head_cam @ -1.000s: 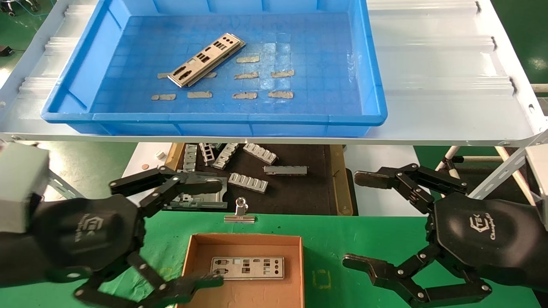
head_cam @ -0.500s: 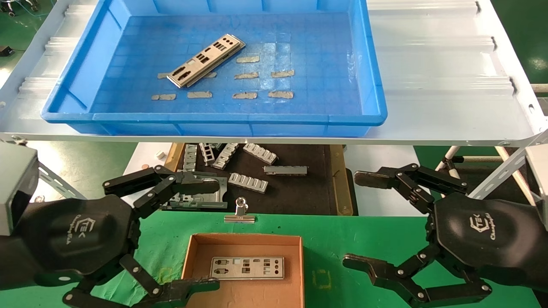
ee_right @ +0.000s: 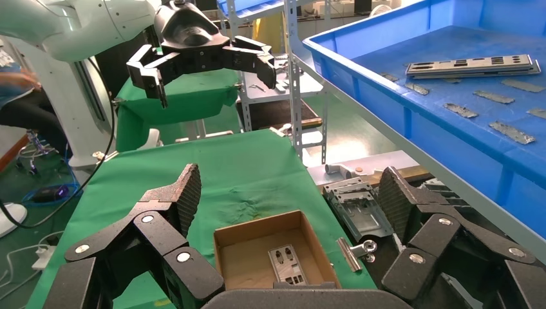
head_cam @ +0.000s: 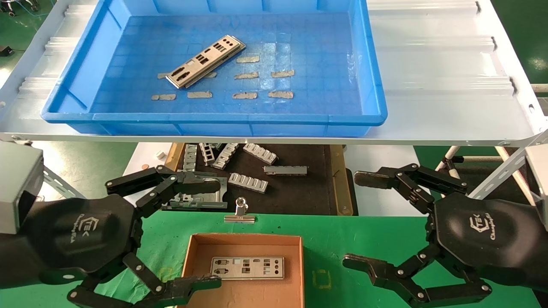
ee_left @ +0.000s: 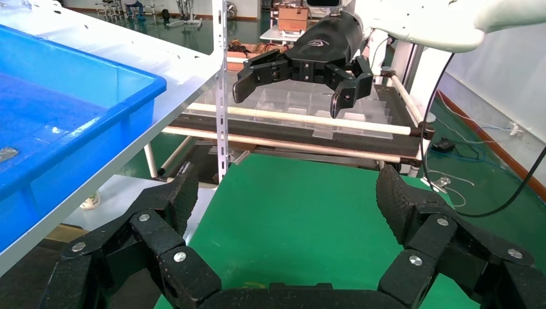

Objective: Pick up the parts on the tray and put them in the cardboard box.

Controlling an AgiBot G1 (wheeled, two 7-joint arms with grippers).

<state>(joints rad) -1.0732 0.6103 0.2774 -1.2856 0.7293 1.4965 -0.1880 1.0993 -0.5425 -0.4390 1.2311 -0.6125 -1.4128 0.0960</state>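
Both pincers, left pincer [head_cam: 214, 233] and right pincer [head_cam: 357, 220], are gaping wide and empty; one part [head_cam: 205, 60] is lying at the tray's [head_cam: 214, 119] ten o'clock, another part [head_cam: 247, 268] inside the cardboard box [head_cam: 246, 241].

A white ridged shelf [head_cam: 436, 77] spans the upper level, and the blue tray [head_cam: 372, 85] sits directly on it, toward 10 o'clock of the panel, leaving bare ridges at 3 o'clock. Below, a green-covered table [head_cam: 364, 231] carries the cardboard box [head_cam: 190, 252] near its 6 o'clock edge and a silver binder clip [head_cam: 240, 213] at 12 o'clock of the box. Beyond the table, a black mat [head_cam: 299, 192] with wooden edges holds several grey ribbed metal pieces [head_cam: 248, 182].
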